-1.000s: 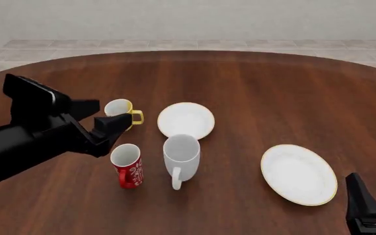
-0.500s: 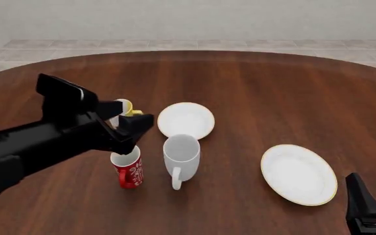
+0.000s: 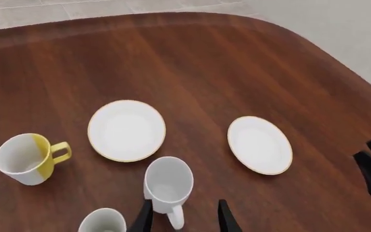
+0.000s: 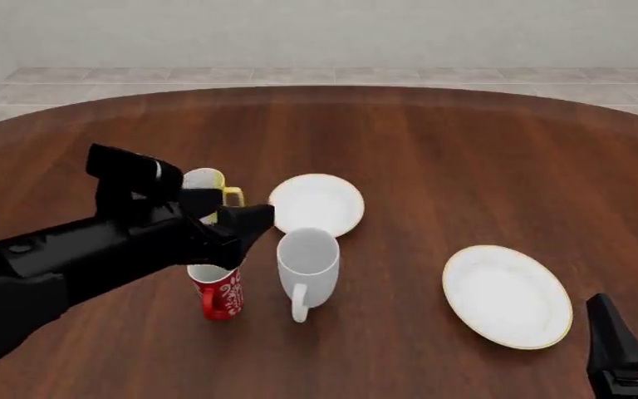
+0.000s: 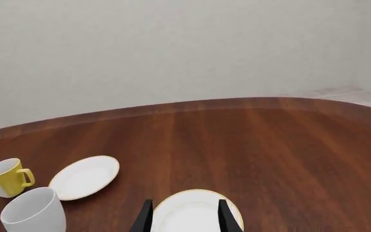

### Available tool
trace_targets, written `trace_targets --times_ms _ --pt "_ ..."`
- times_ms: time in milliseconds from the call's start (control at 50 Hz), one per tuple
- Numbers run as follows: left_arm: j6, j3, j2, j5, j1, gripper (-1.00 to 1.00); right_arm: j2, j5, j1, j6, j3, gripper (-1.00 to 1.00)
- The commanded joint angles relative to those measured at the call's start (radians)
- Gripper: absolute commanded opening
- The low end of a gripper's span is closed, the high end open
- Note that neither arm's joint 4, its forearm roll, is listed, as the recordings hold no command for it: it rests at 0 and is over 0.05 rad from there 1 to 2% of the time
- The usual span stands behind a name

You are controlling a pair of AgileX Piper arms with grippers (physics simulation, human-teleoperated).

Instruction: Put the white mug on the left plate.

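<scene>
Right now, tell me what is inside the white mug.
Nothing shows inside the white mug: the left wrist view looks down its open mouth and sees only bare white wall and floor. It stands upright on the table, apart from the left plate.

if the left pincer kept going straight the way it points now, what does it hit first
Most likely the white mug: in the left wrist view the left pincer has its open fingers either side of the mug's handle, with the rim just ahead. The left plate lies beyond. Depth is unclear, so it may pass above.
</scene>
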Motion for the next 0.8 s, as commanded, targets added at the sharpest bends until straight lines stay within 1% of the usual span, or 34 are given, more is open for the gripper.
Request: trace_targets --times_ms 20,340,440,700,800 --pt "-0.065 0.033 0.030 -0.032 0.011 1.00 0.000 0.001 -0.001 0.002 0.000 1.00" --pt "-0.112 0.059 0.093 -0.081 0.015 1.00 0.000 0.001 -0.001 0.005 0.000 1.00" --pt "-0.117 0.068 0.114 -0.101 0.019 1.00 0.000 0.001 0.000 0.002 0.000 1.00" --pt "-0.124 0.066 0.176 -0.147 -0.016 1.00 0.000 -0.001 0.002 0.001 0.000 1.00" --pt "-0.125 0.074 0.190 -0.158 -0.008 1.00 0.000 0.001 0.002 0.002 0.000 1.00"
